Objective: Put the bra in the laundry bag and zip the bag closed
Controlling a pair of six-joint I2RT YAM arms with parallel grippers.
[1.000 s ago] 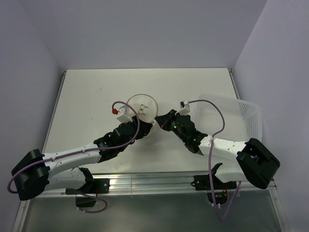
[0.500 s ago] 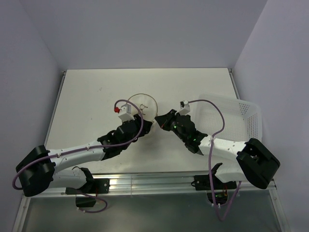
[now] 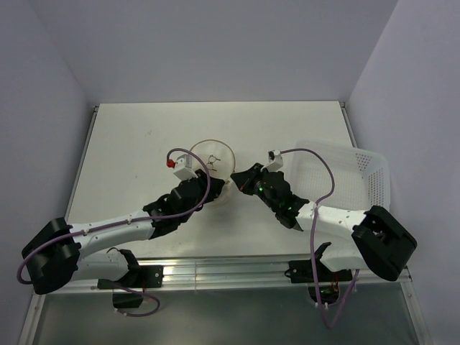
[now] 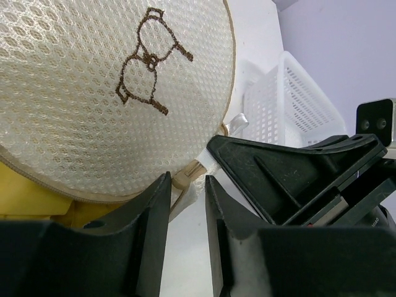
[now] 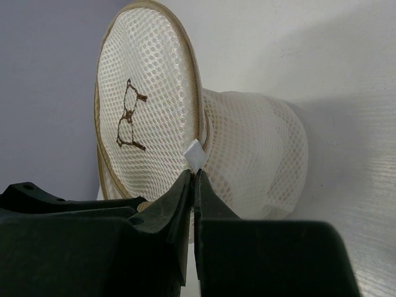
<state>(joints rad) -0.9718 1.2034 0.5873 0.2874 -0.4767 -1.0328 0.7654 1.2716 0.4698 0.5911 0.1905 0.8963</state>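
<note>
**Bag** [image 3: 213, 154]: round, white mesh with tan trim. It sits on the counter [image 3: 136, 144] near the middle. The lid faces up and carries a brown stitched emblem [image 4: 145, 68]. In the left wrist view the seam under the lid gapes.

**Bra** [image 4: 28, 199]: mustard yellow, inside the bag. You see only a strip of it below the lid's rim, at 8 o'clock in the left wrist view. Mesh hides the rest.

**Tab** [image 5: 196, 154]: a small white tag on the bag's zip line, at the bag's 5 o'clock seen from above.

**Right fingers** [image 5: 179, 198]: yours are closed tight, with the tips pinching the tab.

**Left fingers** [image 4: 154, 207]: yours are at the bag's 6 o'clock, just beside the right pair. A narrow gap stands between them and the tan rim strip lies in it. You cannot tell whether the strip is gripped or loose.

**Basket** [image 3: 359, 180]: white lattice, at 3 o'clock from the bag and apart from it, by the counter's right edge.
</note>
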